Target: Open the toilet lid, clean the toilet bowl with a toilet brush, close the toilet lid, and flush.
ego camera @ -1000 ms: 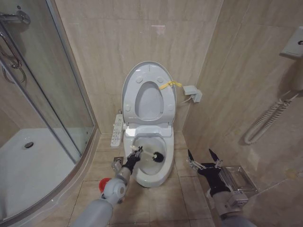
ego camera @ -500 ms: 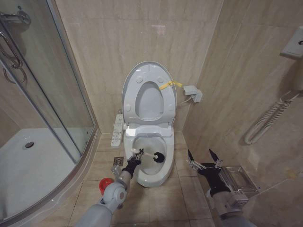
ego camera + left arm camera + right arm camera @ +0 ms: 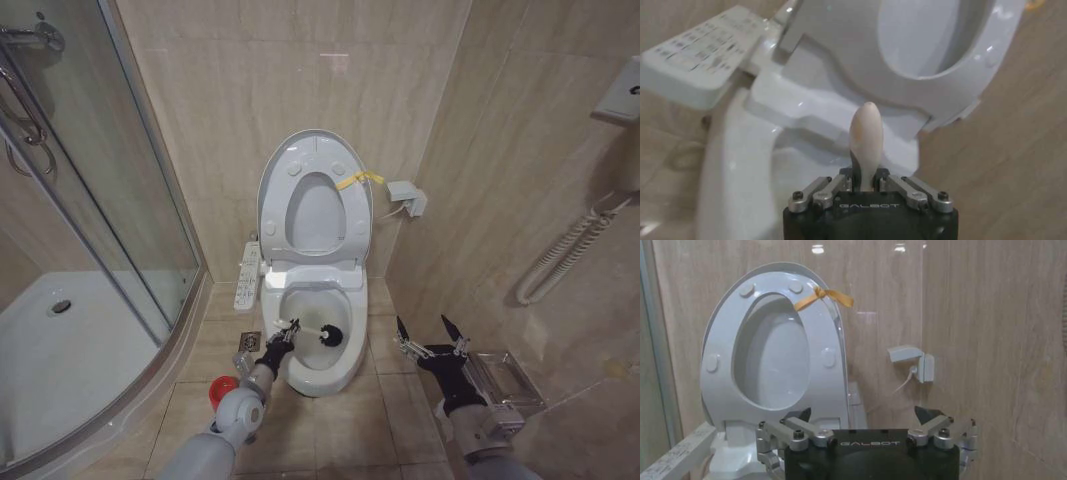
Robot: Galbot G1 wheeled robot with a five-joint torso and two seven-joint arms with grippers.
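**Brush in bowl, mid-scrub: slip and splash are the risks**

Room: tight beige-tiled bathroom, curved glass shower enclosure point(image 3: 100, 220) on the robot's left, tiled floor point(image 3: 330, 420) below. Little space to swing an arm.

Large white oval plastic toilet lid point(image 3: 315, 195) is up against the wall, ring seat raised with it, yellow strap point(image 3: 358, 180) at its edge. White ceramic toilet bowl point(image 3: 318, 340) is open; white side control panel point(image 3: 247, 275) on its left.

Slim white-handled toilet brush point(image 3: 318, 331) lies across the bowl, black head inside. Left pincer point(image 3: 287, 331) is clamped on the handle at the bowl's left rim.

Risks:
- glossy handle twisting in the pinch under scrub load
- wrist knocking rim or panel
- drips on tile when lifting out

Small round red holder cup point(image 3: 224, 389) sits on the floor near the left arm. Right pincer point(image 3: 432, 337) hangs idle right of the bowl, spread wide, holding nothing.
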